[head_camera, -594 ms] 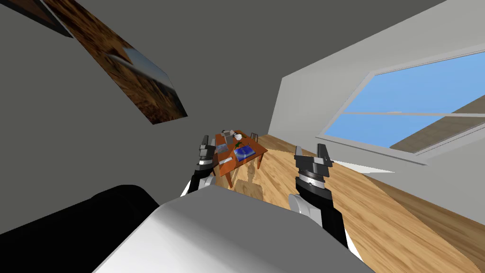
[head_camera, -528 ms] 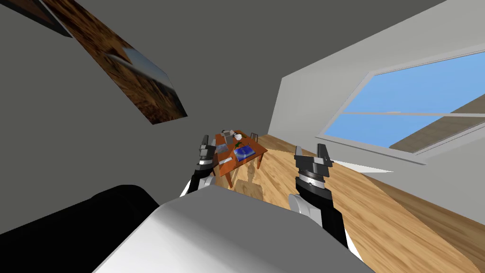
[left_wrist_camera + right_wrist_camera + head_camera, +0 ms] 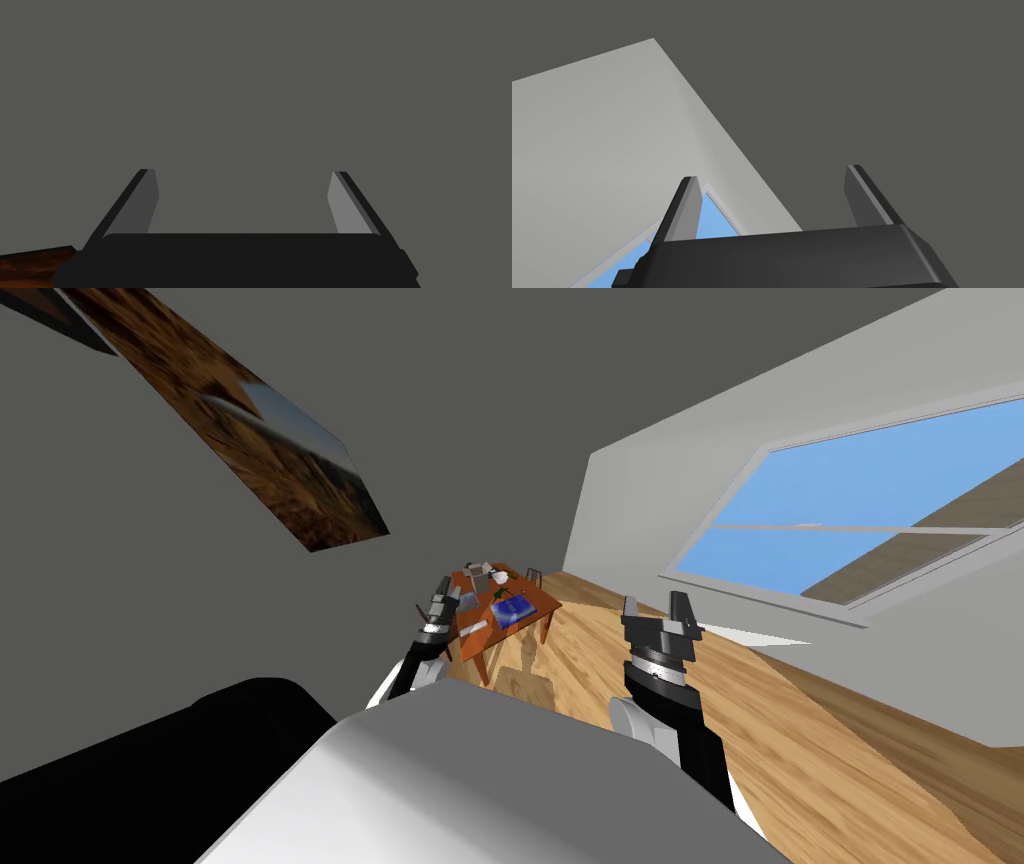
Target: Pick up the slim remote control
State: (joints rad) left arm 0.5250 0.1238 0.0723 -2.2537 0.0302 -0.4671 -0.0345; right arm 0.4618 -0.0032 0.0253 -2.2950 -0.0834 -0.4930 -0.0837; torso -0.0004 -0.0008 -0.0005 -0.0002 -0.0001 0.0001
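The table (image 3: 541,601) is way off ahead and the stuff on it is tiny, so I can't pick out the remote or which way it points. Both spread, empty: left gripper (image 3: 440,593), right gripper (image 3: 653,600).

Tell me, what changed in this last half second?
My camera swung slightly, so the whole room slid in view. The left tool tipped toward the wooden table. Nothing was grasped or released. The right tool stayed raised; both tools stayed open and empty.
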